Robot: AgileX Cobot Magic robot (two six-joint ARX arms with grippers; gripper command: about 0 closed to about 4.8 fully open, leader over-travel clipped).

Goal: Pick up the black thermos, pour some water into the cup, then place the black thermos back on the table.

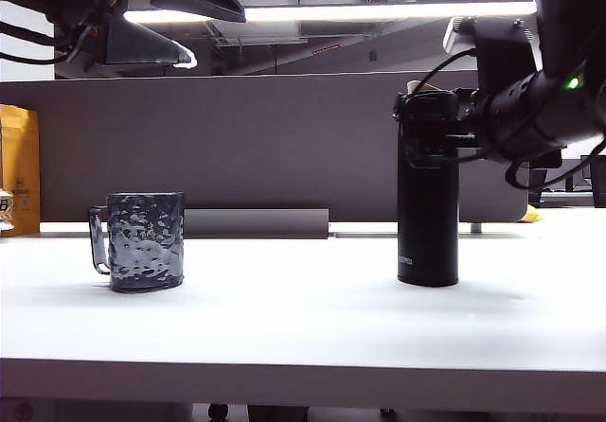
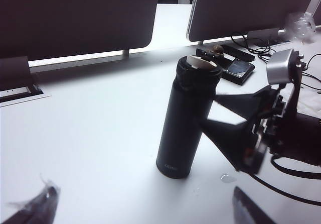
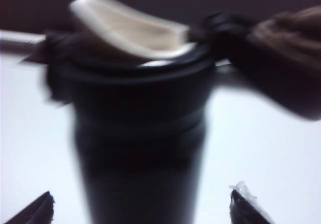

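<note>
Upright on the white table (image 1: 303, 318), right of centre in the exterior view, stands the black thermos (image 1: 428, 195), its lid flipped open and the pale spout showing at the top. Well to its left on the same surface sits the cup (image 1: 145, 240), a dark dimpled mug with its thin handle turned to the left edge of that view. From the right side the right gripper (image 1: 426, 124) reaches in level at the height of the thermos's upper part; its fingers are spread wide, one on each side of the flask, and whether they touch it cannot be told. From the right wrist view the thermos (image 3: 140, 148) fills the middle, blurred, with the two dark fingertips (image 3: 246, 206) standing apart at either side of it. High in the upper left of the exterior view hangs the left gripper (image 1: 156, 48), far above the cup; its fingers are also spread, and it holds nothing. Seen from the left wrist view, the thermos (image 2: 185, 123) stands on the table (image 2: 90, 128) with the right gripper (image 2: 225, 116) straddling it just below the lid. Behind the table runs a grey partition panel (image 1: 237, 143).
</note>
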